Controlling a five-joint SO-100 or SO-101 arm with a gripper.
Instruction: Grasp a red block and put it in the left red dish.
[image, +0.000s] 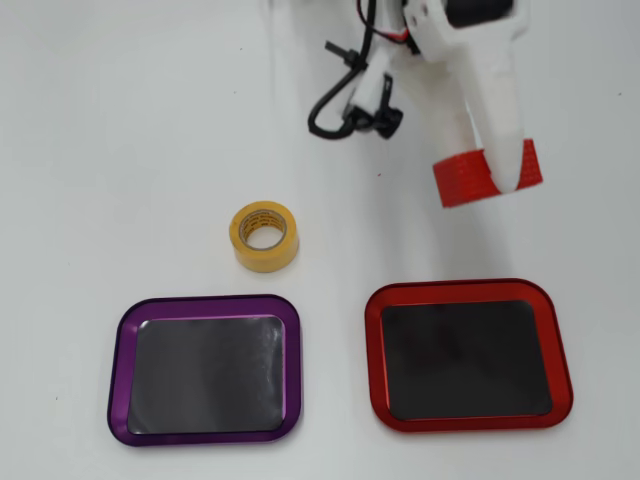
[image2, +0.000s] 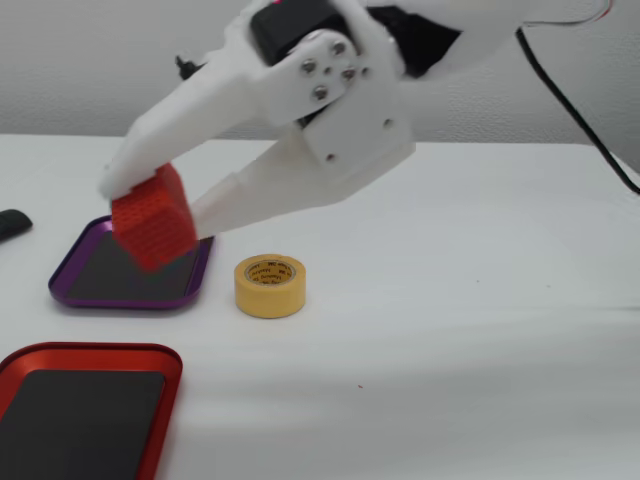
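Observation:
My white gripper (image: 495, 172) is shut on the red block (image: 470, 178), a small bright red textured brick. In the fixed view the gripper (image2: 160, 205) holds the block (image2: 152, 220) in the air, above the table. In the overhead view the block hangs just beyond the far edge of the red-rimmed dish (image: 468, 290), which has a dark floor and lies empty at the lower right. In the fixed view that red dish (image2: 90, 355) sits at the bottom left, nearer the camera than the block.
A purple-rimmed tray (image: 205, 305) of the same shape lies empty at the lower left in the overhead view and shows in the fixed view (image2: 75, 285) too. A yellow tape roll (image: 265, 236) stands beside the purple tray. Black cables (image: 345, 95) hang by the arm.

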